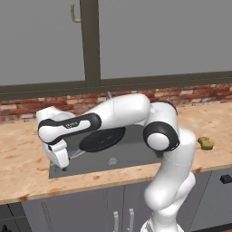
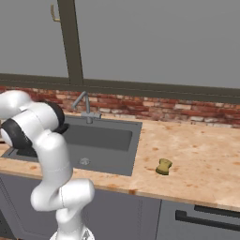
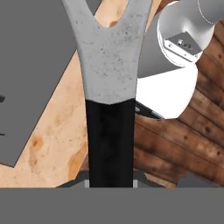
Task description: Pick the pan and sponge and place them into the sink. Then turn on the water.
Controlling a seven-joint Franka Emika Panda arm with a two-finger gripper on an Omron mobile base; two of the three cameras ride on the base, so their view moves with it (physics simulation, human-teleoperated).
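The black round pan [image 1: 102,138] sits low over the left half of the dark grey sink [image 1: 138,153]. Its grey handle [image 1: 76,154] points toward the sink's left front corner. My gripper [image 1: 63,166] is shut on that handle, and the hand view shows the forked grey handle [image 3: 109,61] and its black stem running down between my fingers. The yellow-olive sponge [image 1: 205,143] lies on the counter right of the sink [image 2: 110,137]; the right base view shows this sponge [image 2: 163,166] near the counter's front. No water runs from the faucet [image 2: 85,106].
A round metal drain [image 2: 84,161] sits in the basin's front part. A red brick backsplash [image 2: 187,112] runs behind the wooden counter [image 2: 201,154]. My arm's elbow [image 1: 159,135] hangs over the sink's right side.
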